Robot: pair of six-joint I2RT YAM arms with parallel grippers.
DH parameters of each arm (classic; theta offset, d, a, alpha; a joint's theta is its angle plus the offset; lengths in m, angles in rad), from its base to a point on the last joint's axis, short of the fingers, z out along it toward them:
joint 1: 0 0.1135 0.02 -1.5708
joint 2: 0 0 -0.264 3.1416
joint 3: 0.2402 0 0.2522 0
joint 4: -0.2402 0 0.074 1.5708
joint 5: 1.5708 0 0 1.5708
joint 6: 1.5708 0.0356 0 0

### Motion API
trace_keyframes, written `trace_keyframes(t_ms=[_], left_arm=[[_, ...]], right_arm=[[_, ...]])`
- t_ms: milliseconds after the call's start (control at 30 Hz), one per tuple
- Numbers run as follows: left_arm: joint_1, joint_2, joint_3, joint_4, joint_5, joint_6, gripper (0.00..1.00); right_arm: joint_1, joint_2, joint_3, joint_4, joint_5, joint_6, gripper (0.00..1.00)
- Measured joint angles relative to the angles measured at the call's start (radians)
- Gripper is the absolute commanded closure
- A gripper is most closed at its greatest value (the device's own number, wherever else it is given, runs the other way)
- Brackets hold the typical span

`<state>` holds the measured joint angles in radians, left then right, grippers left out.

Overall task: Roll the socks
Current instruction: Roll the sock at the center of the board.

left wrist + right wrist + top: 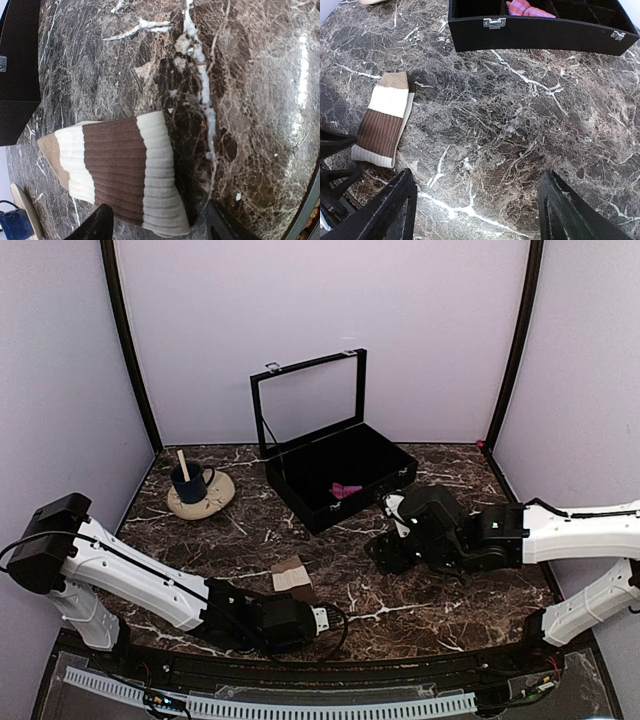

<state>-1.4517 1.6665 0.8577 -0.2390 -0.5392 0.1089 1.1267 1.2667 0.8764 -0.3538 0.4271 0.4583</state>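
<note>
Left claw: released. Its 2 fingers are spread wide, low over the table. The pale cuff end of the striped sock lies between them. 1 finger overlaps the sock's edge in view, and I cannot tell if they touch. The other finger stands clear. No grasp.

Striped sock: flat and unrolled, banded tan, cream, brown, cream. From above it lies near the table's middle, toward 7 o'clock, just beyond the left claw.

Right claw: released, jaws wide, only bare marble between them. It hangs at 3 o'clock on the table, well apart from the striped sock, which shows at 10 o'clock in its wrist view.

Pink sock: bunched inside the case, near the front wall. I cannot tell which compartment.

Case: black, lid up, at 12 o'clock on the table.

Cup on saucer: at 10 o'clock, well apart from both socks.
</note>
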Motion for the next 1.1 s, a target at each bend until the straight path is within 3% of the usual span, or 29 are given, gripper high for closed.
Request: trace_keyframes(t_ms=[400, 1100], left_arm=[[0.018, 0.026, 0.027, -0.063, 0.023, -0.050, 0.49], [0.155, 0.029, 0.063, -0.112, 0.209, -0.037, 0.57]], right_arm=[[0.000, -0.002, 0.000, 0.003, -0.018, -0.019, 0.23], [-0.023, 0.024, 0.000, 0.023, -0.035, -0.079, 0.23]])
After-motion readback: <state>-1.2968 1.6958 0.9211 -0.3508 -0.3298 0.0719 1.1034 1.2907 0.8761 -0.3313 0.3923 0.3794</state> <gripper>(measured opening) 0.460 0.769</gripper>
